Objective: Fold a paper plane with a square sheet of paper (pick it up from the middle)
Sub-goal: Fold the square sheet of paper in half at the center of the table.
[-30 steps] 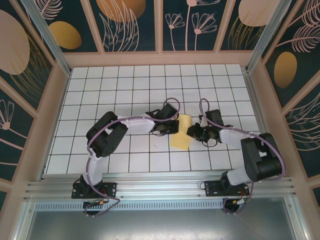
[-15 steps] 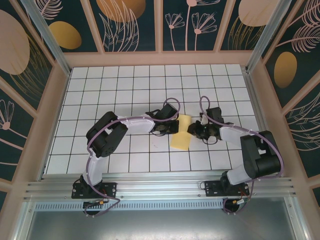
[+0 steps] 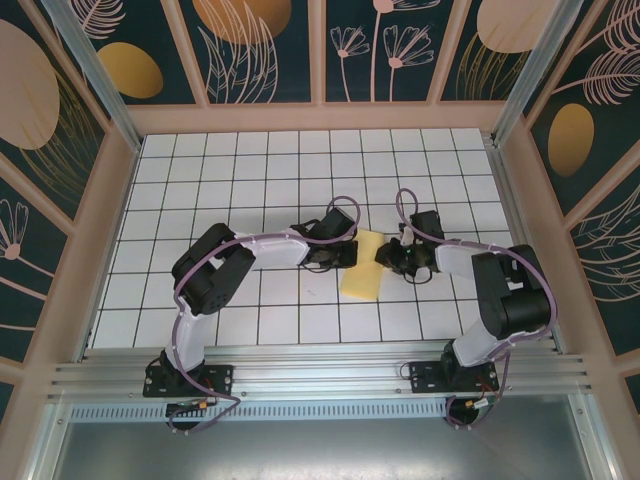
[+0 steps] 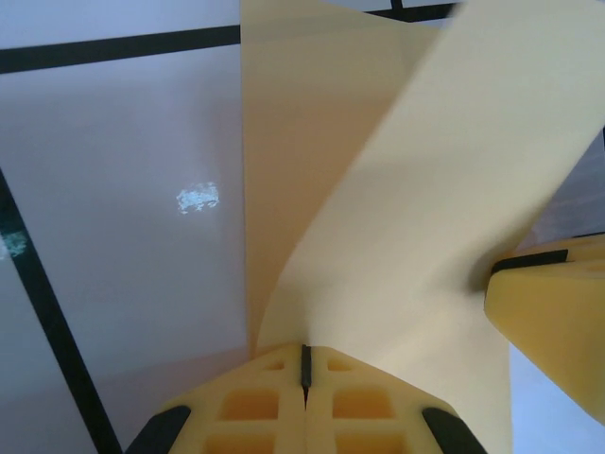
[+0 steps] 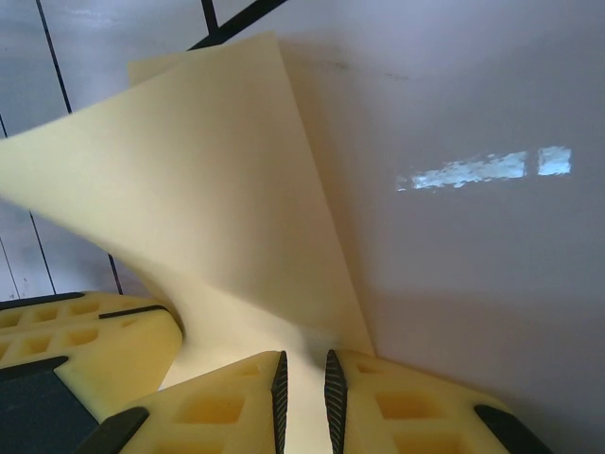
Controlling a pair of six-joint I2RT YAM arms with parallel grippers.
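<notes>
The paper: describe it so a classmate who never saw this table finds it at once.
On the white gridded table, look between the left gripper and right gripper. The paper there is pale yellow, unlike the white tiles around it.

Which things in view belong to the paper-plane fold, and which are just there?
In the job:
- sheet of paper, pale yellow, partly folded, one flap lifted
- left gripper, shut on its edge
- right gripper, part open at the opposite edge

Just there:
- tiled table
- patterned wall panels
- aluminium rail at the near edge
</notes>
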